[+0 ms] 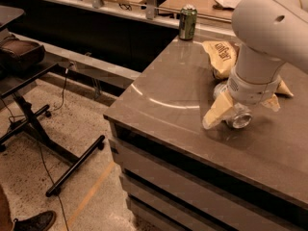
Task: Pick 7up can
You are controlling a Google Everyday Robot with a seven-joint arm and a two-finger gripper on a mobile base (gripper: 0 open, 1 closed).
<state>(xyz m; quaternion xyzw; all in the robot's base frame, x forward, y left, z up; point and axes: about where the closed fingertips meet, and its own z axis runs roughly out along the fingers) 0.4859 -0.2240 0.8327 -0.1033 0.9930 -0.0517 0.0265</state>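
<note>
We see the 7up can lying on its side on the surface, directly beneath our tool, which is spread apart and straddles the can's long axis.

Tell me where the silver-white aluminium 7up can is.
In the camera view, the silver-white 7up can lies on its side right of centre on the grey table, under the gripper, near the yellow crinkled bag.
</note>
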